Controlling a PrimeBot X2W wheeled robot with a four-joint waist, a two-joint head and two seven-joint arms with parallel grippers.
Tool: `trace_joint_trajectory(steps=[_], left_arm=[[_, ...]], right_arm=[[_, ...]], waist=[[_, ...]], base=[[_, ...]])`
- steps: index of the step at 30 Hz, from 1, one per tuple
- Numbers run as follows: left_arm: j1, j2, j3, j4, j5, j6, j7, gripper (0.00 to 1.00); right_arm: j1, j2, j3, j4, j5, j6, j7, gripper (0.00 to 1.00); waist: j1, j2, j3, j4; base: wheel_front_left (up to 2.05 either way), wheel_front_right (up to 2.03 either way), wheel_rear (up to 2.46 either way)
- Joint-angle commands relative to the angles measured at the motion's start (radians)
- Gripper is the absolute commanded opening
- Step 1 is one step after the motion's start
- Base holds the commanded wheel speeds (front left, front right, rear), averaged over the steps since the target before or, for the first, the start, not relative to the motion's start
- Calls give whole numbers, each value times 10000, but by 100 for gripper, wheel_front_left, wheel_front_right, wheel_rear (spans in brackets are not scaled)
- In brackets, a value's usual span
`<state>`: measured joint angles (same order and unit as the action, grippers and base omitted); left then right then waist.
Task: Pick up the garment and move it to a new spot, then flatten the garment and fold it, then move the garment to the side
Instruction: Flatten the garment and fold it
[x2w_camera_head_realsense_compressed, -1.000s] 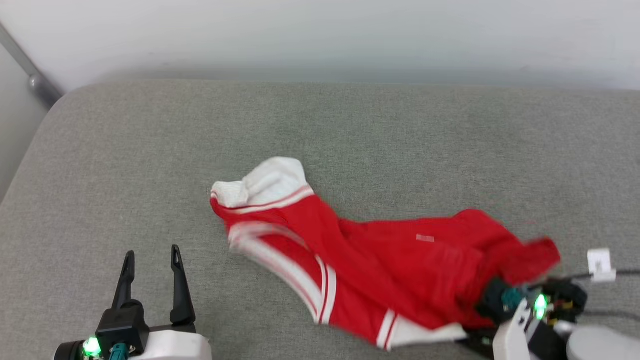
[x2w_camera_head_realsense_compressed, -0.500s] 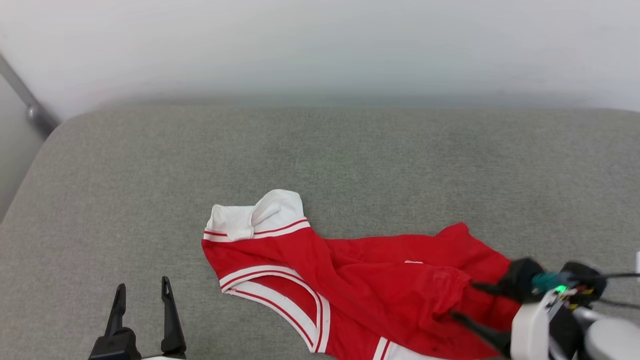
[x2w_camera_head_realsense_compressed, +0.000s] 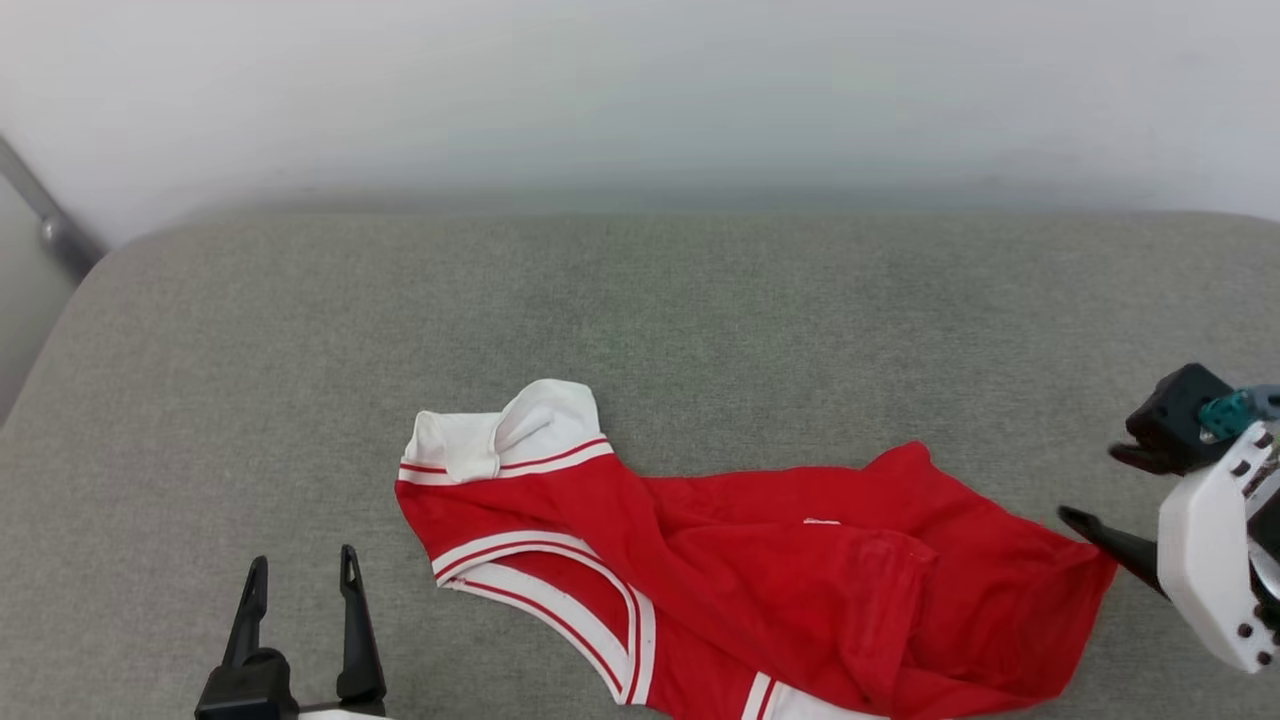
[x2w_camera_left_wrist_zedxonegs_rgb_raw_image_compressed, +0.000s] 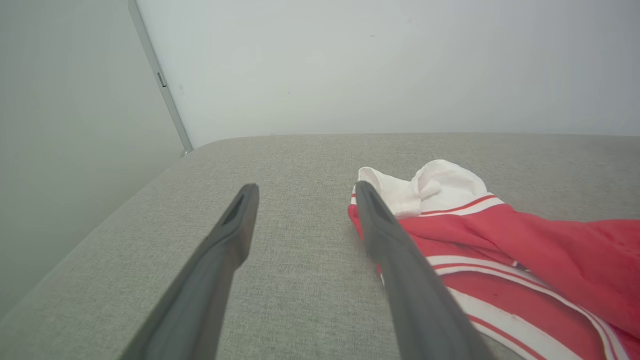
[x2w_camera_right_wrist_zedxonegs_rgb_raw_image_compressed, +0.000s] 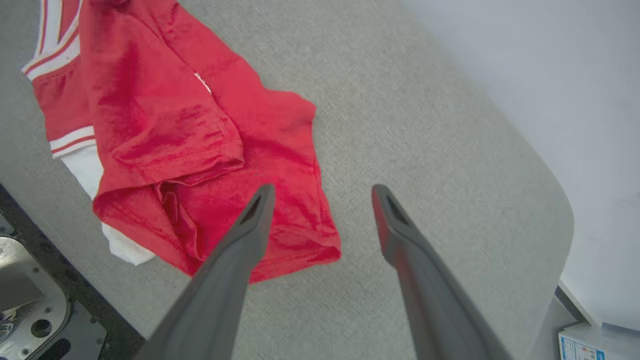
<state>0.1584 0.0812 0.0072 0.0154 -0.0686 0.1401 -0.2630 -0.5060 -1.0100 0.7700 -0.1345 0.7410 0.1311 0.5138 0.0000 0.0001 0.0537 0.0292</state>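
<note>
The garment (x2w_camera_head_realsense_compressed: 760, 580), a red jersey with white sleeves and striped trim, lies crumpled on the grey padded surface (x2w_camera_head_realsense_compressed: 640, 300), its lettering hidden. One white sleeve points to the far left. My left gripper (x2w_camera_head_realsense_compressed: 302, 560) stands open at the lower left, a little short of that sleeve; in the left wrist view the left gripper (x2w_camera_left_wrist_zedxonegs_rgb_raw_image_compressed: 305, 187) has bare surface between its fingers and the garment (x2w_camera_left_wrist_zedxonegs_rgb_raw_image_compressed: 525, 245) lies to the right of them. My right gripper (x2w_camera_head_realsense_compressed: 1090, 483) hangs open just off the garment's right hem; in the right wrist view the right gripper (x2w_camera_right_wrist_zedxonegs_rgb_raw_image_compressed: 324, 189) is above that hem of the garment (x2w_camera_right_wrist_zedxonegs_rgb_raw_image_compressed: 190, 140), holding nothing.
A pale wall runs behind the surface, with a metal bar (x2w_camera_head_realsense_compressed: 45, 225) at the far left. In the right wrist view the surface's rounded edge lies at the right, by the wall, and a box (x2w_camera_right_wrist_zedxonegs_rgb_raw_image_compressed: 595, 340) sits past the corner.
My right gripper has opened, let go of the garment's right end and drawn up and to the right. The garment has settled on the surface. The head camera has shifted.
</note>
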Motion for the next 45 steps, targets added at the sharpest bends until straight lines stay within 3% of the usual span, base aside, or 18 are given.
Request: trace_joint_trajectory(steps=[1, 4, 8, 18, 24, 25, 33, 37, 41, 45], left_arm=[[-131, -39, -25, -30, 61, -46, -24, 100], [-271, -70, -87, -47, 112, -50, -24, 100], [-464, -114, -150, -35, 110, -71, -24, 100], [-1010, -174, -233, -18, 163, -131, -24, 100], [-1005, -189, -132, 41, 171, -83, -24, 100], [-984, -195, -124, 69, 162, -68, -24, 100], [-725, -237, -120, 118, 82, -23, -24, 100], [-705, -253, -210, 45, 109, -101, -24, 100], [-1046, -262, -317, -52, 165, -210, -24, 100], [-1344, -268, -443, -125, 212, -323, -24, 100]], right_arm=[[-162, -90, 81, 85, 170, -7, 403, 100], [-352, -108, 365, 447, 399, -7, 1306, 100], [-396, 407, 792, 1254, 509, -7, 1789, 100], [127, 1595, 2524, 3121, 624, -4, 1483, 100], [157, 1937, 3434, 3586, 950, 11, 970, 100], [33, 1921, 3452, 3573, 1006, 10, 789, 0], [-1195, 683, 2862, 2294, 714, -9, -679, 0], [-1879, 398, 2090, 1607, 786, -7, -921, 0], [-2975, 676, 1319, 1601, 738, -7, -733, 0], [-4377, 1419, 845, 2438, 570, -7, -370, 0]], waist=[[0, -1, 134, 90], [0, -1, 373, 183], [0, -1, 742, 306], [0, -1, 1631, 587], [0, -1, 1638, 444], [0, -1, 1584, 403], [0, -1, 1060, 168], [0, -1, 1129, 206], [0, -1, 1524, 415], [0, -1, 2092, 715]], base=[[0, 0, 0], [0, 0, 0], [0, 0, 0], [0, 0, 0], [0, 0, 0], [0, 0, 0], [0, 0, 0], [0, 0, 0], [0, 0, 0], [0, 0, 0]])
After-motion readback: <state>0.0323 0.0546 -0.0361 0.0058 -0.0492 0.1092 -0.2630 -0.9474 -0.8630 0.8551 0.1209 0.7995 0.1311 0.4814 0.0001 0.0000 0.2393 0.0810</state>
